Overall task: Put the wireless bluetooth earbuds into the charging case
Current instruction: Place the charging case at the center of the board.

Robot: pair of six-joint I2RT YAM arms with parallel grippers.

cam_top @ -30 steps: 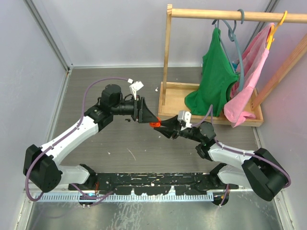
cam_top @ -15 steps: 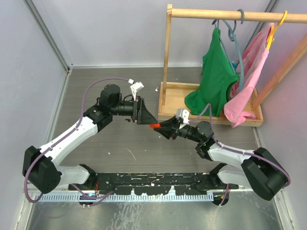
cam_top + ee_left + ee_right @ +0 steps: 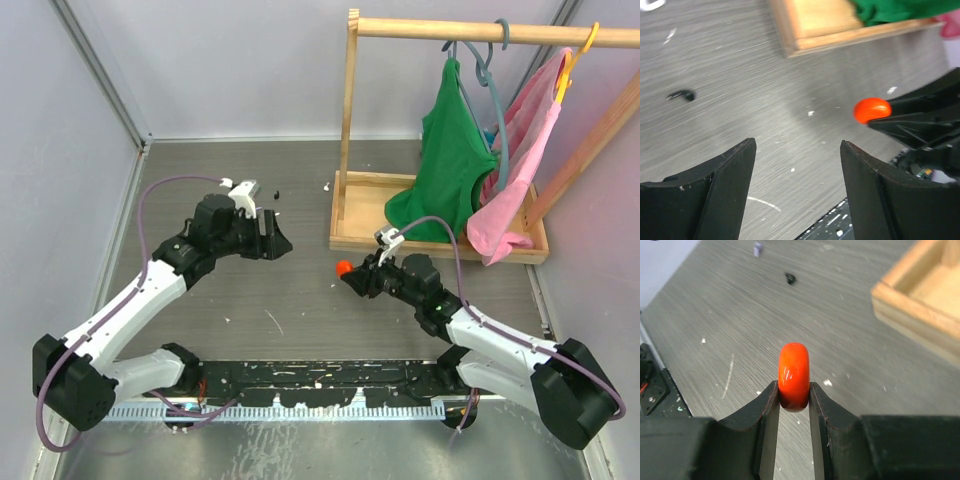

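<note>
We find the right gripper [image 3: 794, 391] clenched on the red charging case [image 3: 794, 367], held on edge above the counter [image 3: 715, 315]. The left gripper [image 3: 797, 146] is released and empty. A black earbud [image 3: 682, 94] lies on the counter, well apart from both.

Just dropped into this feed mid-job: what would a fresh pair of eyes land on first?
The glossy orange-red disc stands out most, pinched edge-on between the right fingers over the middle of the table. Next are the left fingers, open and empty, facing it from the left. At the far right, the wooden rack holds a green garment and a pink garment.
</note>
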